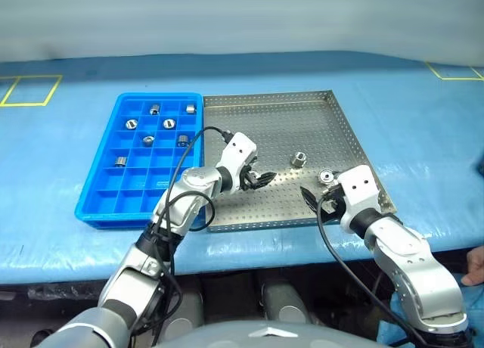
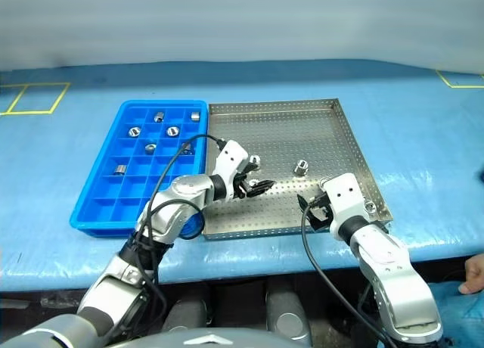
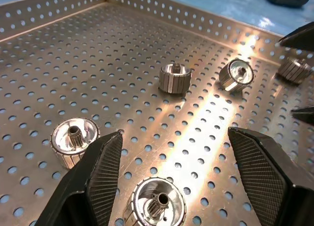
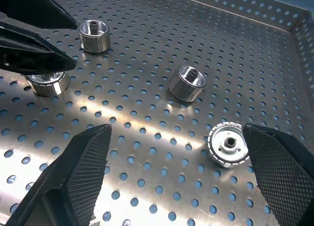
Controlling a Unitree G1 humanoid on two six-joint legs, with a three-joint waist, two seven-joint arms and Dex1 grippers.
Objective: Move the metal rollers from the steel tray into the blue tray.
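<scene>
The steel tray point(image 1: 280, 125) lies in the middle of the table, with the blue tray point(image 1: 121, 217) against its left side. Several metal rollers point(image 1: 169, 123) sit in the blue tray's far compartments. More rollers lie on the steel tray's perforated floor, two of them right of centre point(image 1: 298, 159) point(image 1: 327, 175). My left gripper point(image 1: 263, 181) hangs open low over the steel tray's front left part, and one roller point(image 3: 154, 202) lies on the floor between its fingers point(image 3: 105, 167). Over the tray's front right part my right gripper point(image 4: 179, 177) is open, with a roller point(image 4: 226, 145) just ahead of it.
The trays rest on a blue table cover, with yellow tape squares at the far left point(image 1: 30, 91) and far right point(image 1: 454, 70). A person's hand point(image 1: 475, 266) shows at the right edge, below the table's front edge. My two grippers point toward each other across a short gap.
</scene>
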